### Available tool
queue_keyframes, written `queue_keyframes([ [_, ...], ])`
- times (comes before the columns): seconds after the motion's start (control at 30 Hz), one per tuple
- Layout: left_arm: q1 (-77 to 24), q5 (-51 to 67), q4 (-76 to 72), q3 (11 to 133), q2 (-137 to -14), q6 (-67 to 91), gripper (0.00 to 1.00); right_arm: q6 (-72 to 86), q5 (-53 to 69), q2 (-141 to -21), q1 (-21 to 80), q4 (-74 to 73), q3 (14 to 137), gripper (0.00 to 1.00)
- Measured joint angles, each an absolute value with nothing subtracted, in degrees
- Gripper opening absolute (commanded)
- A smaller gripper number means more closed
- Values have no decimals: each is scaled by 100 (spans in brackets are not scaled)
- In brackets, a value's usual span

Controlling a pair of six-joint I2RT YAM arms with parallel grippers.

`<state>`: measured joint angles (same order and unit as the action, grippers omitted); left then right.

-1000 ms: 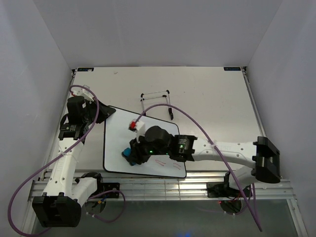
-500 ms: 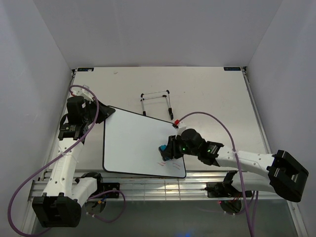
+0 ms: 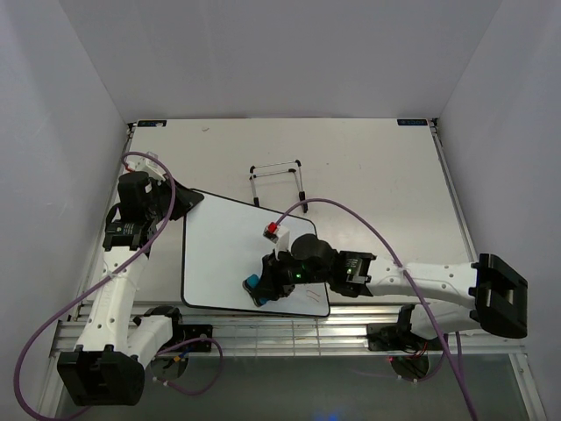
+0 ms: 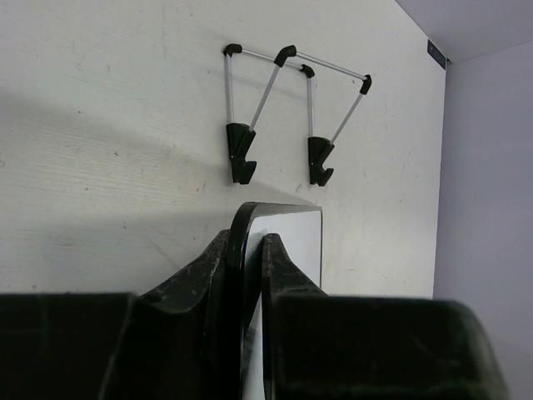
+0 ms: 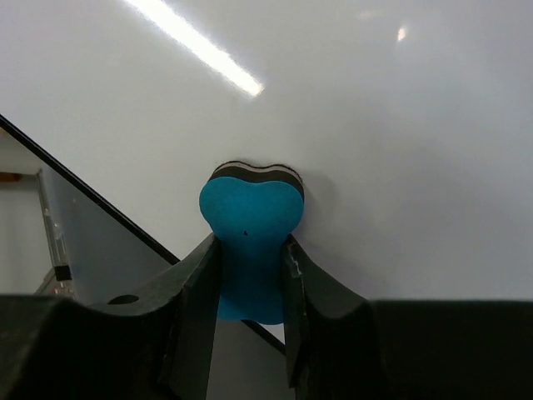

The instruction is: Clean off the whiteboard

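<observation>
The whiteboard is held tilted above the table, glossy white with a thin black rim. A faint trace of red marks remains near its near right corner. My left gripper is shut on the board's far left corner; in the left wrist view the rim sits between the jaws. My right gripper is shut on the small blue eraser and presses it on the board near its near edge. In the right wrist view the eraser rests on the white surface.
A thin silver and black stand stands on the table just beyond the board; it also shows in the left wrist view. The right arm's purple cable arcs over the board's right side. White walls enclose the table.
My right gripper swept the eraser from the board's left part to its right edge, then back left along the near edge. The red marks have faded. The left gripper has not moved.
</observation>
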<state>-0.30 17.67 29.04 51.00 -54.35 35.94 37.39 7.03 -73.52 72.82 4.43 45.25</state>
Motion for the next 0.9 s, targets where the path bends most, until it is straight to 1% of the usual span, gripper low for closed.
queue_keyframes([
  [0.1, -30, 1730, 2928, 5098, -5443, 3557, 0, 3885, 744, -7175, 7098, 781, 4042, 11],
  [0.2, -30, 1671, 2943, 5087, -5441, 3518, 0, 4108, 622, -6742, 6818, 974, 3225, 11],
  [0.3, -21, 1603, 2928, 5028, -5422, 3452, 0, 4357, 517, -6261, 6440, 1114, 2432, 11],
  [0.4, -19, 1533, 2923, 5009, -5398, 3387, 0, 4574, 362, -5983, 6045, 1149, 1940, 11],
  [0.67, -19, 1406, 2954, 5009, -5317, 3304, 0, 4696, 163, -6086, 5522, 980, 1813, 11],
  [0.9, -23, 1293, 3006, 5009, -5253, 3275, 0, 4705, 187, -6117, 5312, 921, 1734, 12],
])
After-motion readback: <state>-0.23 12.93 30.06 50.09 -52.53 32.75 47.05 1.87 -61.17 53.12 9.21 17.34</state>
